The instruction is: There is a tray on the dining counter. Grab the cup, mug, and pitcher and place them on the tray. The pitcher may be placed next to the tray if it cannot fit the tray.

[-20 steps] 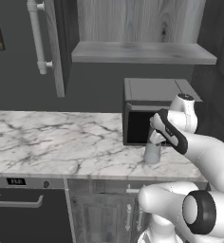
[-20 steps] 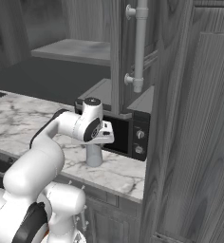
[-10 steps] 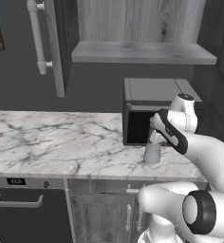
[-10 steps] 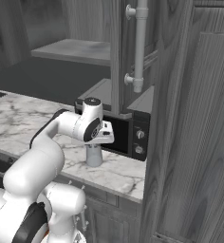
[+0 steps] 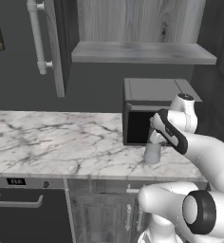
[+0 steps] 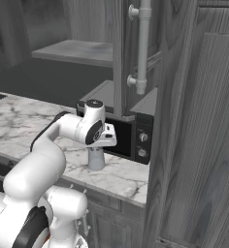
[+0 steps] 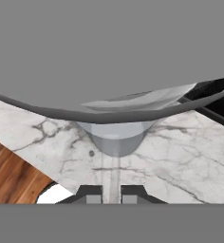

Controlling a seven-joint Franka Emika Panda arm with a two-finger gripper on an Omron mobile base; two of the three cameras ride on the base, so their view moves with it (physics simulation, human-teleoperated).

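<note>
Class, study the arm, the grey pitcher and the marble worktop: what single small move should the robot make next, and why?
Probably a short straight lift. The pincer sits over the top of the pitcher with its jaws drawn close together, seemingly gripping it, while the pitcher's base rests on the marble worktop in front of the microwave. Raising it first should clear the worktop before carrying it off.

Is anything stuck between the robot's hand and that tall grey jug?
No. The gripper sits right on top of the pitcher, fingers shut on its handle, beside the microwave.
</note>
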